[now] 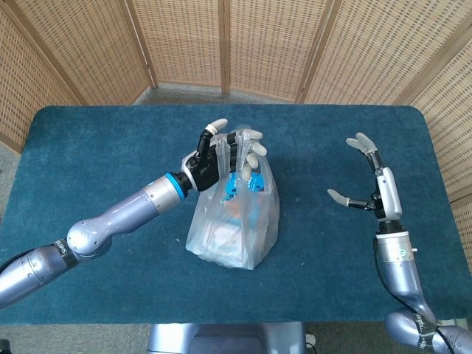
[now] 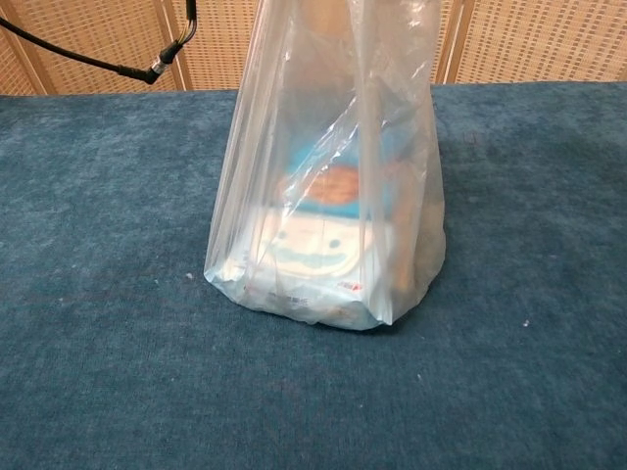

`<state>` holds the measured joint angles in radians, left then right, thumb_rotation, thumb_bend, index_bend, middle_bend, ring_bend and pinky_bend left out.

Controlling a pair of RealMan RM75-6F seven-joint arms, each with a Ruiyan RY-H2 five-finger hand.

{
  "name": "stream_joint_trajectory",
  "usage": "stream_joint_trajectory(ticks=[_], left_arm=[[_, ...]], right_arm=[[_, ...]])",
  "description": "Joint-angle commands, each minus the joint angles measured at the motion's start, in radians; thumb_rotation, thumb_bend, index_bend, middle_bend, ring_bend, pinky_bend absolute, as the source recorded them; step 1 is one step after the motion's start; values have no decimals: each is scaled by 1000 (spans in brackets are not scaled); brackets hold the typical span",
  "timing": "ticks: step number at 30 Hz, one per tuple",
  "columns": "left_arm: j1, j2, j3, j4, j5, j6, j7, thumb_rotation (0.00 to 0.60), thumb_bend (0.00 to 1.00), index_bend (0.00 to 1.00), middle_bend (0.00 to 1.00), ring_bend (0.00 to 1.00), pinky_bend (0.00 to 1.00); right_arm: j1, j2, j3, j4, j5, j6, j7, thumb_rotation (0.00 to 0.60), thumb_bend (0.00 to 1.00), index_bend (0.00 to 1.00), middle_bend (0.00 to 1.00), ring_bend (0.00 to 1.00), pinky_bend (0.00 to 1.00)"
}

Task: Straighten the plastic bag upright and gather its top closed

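A clear plastic bag [image 1: 234, 221] stands upright in the middle of the blue table, with a blue, white and orange printed packet [image 2: 318, 230] inside it. My left hand [image 1: 221, 156] grips the bag's gathered top, fingers curled over it. In the chest view the bag [image 2: 328, 157] fills the centre and its top runs out of the frame, so neither hand shows there. My right hand [image 1: 369, 181] hovers open to the right of the bag, fingers spread, well apart from it.
The blue felt table [image 1: 88, 169] stretches to both sides of the bag. Wicker screen panels [image 1: 221, 44] stand behind the far edge. A black cable [image 2: 108, 64] hangs across the upper left of the chest view.
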<state>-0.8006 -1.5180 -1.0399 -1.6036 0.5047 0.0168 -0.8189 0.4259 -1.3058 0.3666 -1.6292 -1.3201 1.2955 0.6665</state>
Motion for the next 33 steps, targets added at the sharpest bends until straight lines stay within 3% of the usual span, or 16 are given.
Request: stream_joint_trajectory(ticks=[1, 7, 14, 16, 21, 24, 33], left_arm=[[1, -19, -21, 11, -16, -20, -19, 0, 413, 432, 498, 595, 669], [4, -48, -68, 22, -36, -58, -38, 0, 431, 509, 573, 649, 734], [-9, -61, -107, 21, -53, -20, -53, 8, 547, 639, 668, 744, 799], [-19, -59, -114, 14, -57, 9, -59, 43, 580, 681, 707, 779, 819], [-55, -41, -120, -3, -68, 77, -74, 214, 681, 765, 790, 837, 858], [-82, -25, -124, -11, -80, 106, -87, 270, 704, 795, 818, 850, 866], [-168, 50, -135, -23, -120, 175, -121, 319, 708, 818, 842, 864, 879]], right_arm=[[0, -2, 0, 2, 2, 0, -1, 600, 51, 71, 171, 114, 82], [0, -6, -1, 11, 9, -3, -6, 600, 51, 71, 171, 114, 82], [-7, -12, -3, 19, 11, 6, -3, 600, 51, 72, 171, 115, 82], [-11, -11, -4, 18, 9, 11, -3, 600, 52, 72, 171, 115, 82], [-18, -6, -3, 10, 6, 22, -5, 597, 51, 72, 171, 114, 82], [-22, -2, -3, 5, 3, 28, -6, 598, 52, 72, 171, 114, 82], [-38, 11, -8, -6, 0, 39, -4, 600, 52, 71, 171, 114, 82]])
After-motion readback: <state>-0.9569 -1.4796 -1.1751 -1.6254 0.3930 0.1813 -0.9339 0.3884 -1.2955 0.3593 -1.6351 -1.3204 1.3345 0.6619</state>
